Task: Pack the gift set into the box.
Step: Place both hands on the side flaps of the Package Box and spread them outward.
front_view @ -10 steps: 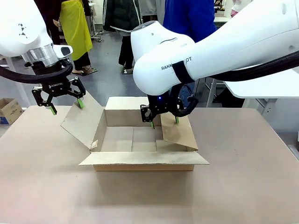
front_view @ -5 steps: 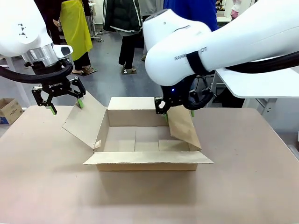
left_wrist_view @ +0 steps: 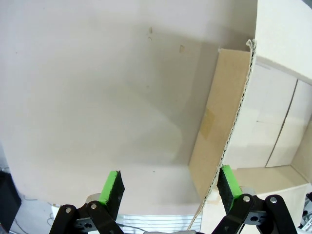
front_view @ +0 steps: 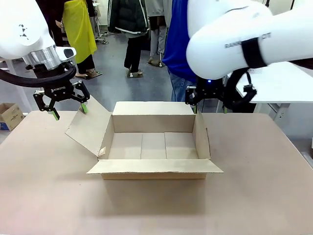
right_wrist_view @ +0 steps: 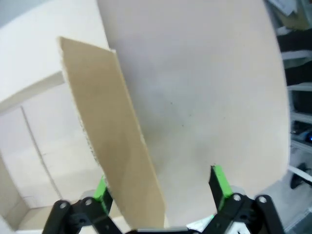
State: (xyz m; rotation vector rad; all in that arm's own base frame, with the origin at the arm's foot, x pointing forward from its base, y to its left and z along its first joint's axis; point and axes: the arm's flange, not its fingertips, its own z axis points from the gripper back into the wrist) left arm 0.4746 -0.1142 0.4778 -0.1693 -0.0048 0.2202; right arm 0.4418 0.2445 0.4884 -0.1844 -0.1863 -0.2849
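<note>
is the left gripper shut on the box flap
No, the left gripper has its green-padded fingers wide apart, not clamped on the box.

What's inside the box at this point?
The box has nothing visible in it: its bare cardboard floor is in plain sight with no item on it. The strip of floor just behind the near flap is covered.

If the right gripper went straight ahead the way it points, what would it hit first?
Probably the box's right flap: it stands between the right gripper's open fingers, with bare table beyond.
</note>
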